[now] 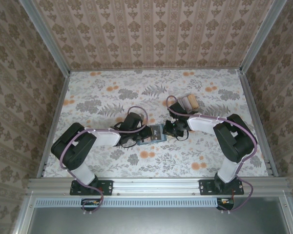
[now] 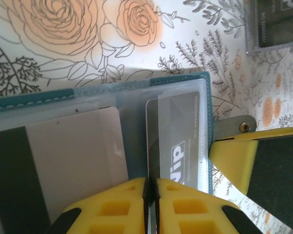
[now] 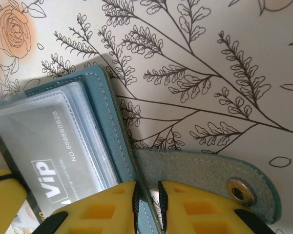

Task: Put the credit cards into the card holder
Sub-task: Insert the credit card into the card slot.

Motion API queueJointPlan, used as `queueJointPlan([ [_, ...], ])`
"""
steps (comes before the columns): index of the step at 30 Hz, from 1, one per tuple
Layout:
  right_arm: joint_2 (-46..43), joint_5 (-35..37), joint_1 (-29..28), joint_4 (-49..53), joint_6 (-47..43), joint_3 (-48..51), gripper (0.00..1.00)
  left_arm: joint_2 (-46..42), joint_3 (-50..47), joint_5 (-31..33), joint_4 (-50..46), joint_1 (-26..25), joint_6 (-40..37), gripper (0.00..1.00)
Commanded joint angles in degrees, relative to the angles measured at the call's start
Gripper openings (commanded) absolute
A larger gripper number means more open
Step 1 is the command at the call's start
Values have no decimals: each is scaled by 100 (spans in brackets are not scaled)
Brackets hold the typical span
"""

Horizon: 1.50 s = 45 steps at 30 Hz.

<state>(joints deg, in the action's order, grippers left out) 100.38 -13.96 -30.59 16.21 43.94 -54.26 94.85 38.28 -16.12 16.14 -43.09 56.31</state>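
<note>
The teal card holder [image 1: 155, 134] lies open on the floral table between both grippers. In the left wrist view its teal cover [image 2: 39, 100] frames clear sleeves; a tan card [image 2: 73, 156] sits in the left sleeve. My left gripper [image 2: 150, 181] is shut on the edge of a grey "VIP" credit card [image 2: 178, 126], which lies partly inside the right sleeve. My right gripper [image 3: 147, 187] pinches the holder's teal cover edge [image 3: 105, 112], next to its snap strap [image 3: 210, 180]. The same grey card [image 3: 39, 141] shows under the clear plastic there.
A small box of pastel cards [image 1: 189, 102] stands behind the right arm, and its dark side [image 2: 273, 24] shows at the top right of the left wrist view. The right gripper's yellow finger [image 2: 239, 161] presses by the holder's right edge. Patterned walls enclose the table.
</note>
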Motion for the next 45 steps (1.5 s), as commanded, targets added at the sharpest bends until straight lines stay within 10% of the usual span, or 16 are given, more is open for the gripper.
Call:
queueJointPlan([
  [1, 107, -158, -43, 69, 123, 73, 22, 167, 215, -186, -140, -24, -109, 14],
  [13, 45, -79, -79, 89, 167, 117, 20, 429, 235, -549, 350, 26, 279, 16],
  [33, -87, 95, -76, 327, 82, 13, 22, -1249, -67, 192, -914, 308, -621, 47],
  [45, -80, 16, -138, 237, 158, 29, 22, -1505, -496, -125, -1009, 1168, -477, 55],
])
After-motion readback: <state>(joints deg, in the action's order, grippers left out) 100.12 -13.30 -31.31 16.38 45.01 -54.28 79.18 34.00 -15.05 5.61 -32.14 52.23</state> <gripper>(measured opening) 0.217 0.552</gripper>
